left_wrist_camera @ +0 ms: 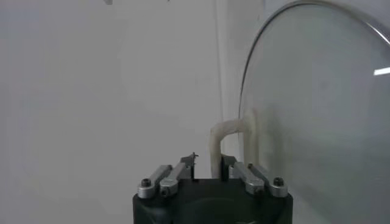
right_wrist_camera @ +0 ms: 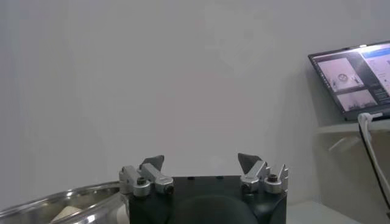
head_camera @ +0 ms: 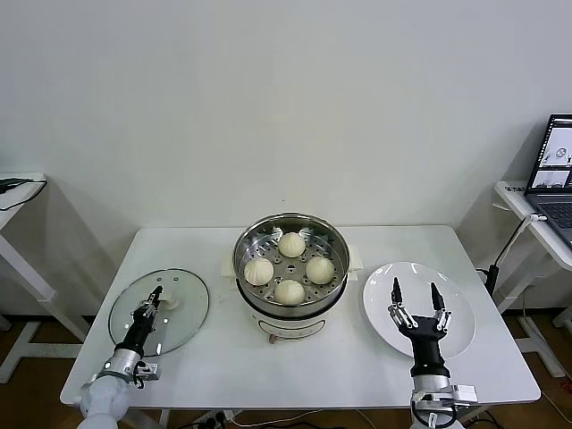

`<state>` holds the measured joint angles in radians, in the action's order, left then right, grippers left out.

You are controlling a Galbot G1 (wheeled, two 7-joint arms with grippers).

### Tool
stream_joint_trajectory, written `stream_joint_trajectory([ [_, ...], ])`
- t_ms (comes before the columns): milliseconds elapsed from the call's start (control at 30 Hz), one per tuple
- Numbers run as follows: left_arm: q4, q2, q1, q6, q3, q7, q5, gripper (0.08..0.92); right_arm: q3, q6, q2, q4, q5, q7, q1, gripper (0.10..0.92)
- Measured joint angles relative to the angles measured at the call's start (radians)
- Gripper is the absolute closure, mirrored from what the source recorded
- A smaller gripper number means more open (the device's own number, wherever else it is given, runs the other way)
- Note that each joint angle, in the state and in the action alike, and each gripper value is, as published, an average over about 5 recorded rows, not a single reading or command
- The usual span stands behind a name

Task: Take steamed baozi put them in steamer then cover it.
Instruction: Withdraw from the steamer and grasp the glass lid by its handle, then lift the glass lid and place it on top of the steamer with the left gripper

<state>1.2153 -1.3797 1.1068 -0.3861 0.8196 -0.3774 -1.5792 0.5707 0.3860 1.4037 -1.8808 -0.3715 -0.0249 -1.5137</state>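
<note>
lid [head_camera: 159, 311] flat on table [head_camera: 357, 375], left of pot [head_camera: 290, 268], well apart, handle [left_wrist_camera: 226, 141] lengthwise in the jaws | left gripper [head_camera: 158, 300] clamped on handle, we noted | four buns [head_camera: 289, 291] in pot | we judged carry rightward | right gripper [head_camera: 415, 296] wide over plate [head_camera: 465, 331]

Shiny steel steamer [head_camera: 290, 268], clear glass cover [head_camera: 159, 310], matt dough baozi [head_camera: 291, 245], glossy, perhaps ceramic, plate [head_camera: 380, 304]
</note>
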Motion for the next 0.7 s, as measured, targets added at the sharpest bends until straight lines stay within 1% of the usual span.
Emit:
stream_joint_trajectory([
  [67,0.015,0.001,0.006,0.001,0.005,0.003,0.003,0.812,-0.001,0.000,0.000,0.000,0.000,0.000,0.001,0.203],
  [167,0.051,0.007,0.018,0.006,0.011,0.012,0.015,0.812,-0.001,0.001,0.000,0.001,0.000,-0.001,0.002,0.203],
  [333,0.162,0.021,0.061,0.029,0.022,0.038,0.053,0.812,-0.005,0.001,0.000,-0.002,0.000,-0.002,0.000,0.203],
  [467,0.296,0.043,0.122,0.080,0.018,0.087,0.123,0.812,-0.005,0.000,-0.001,-0.011,-0.003,-0.003,-0.001,0.203],
  [700,0.579,0.110,0.248,0.226,-0.021,0.235,0.262,0.812,0.000,0.000,-0.007,-0.024,-0.012,-0.003,-0.003,0.203],
])
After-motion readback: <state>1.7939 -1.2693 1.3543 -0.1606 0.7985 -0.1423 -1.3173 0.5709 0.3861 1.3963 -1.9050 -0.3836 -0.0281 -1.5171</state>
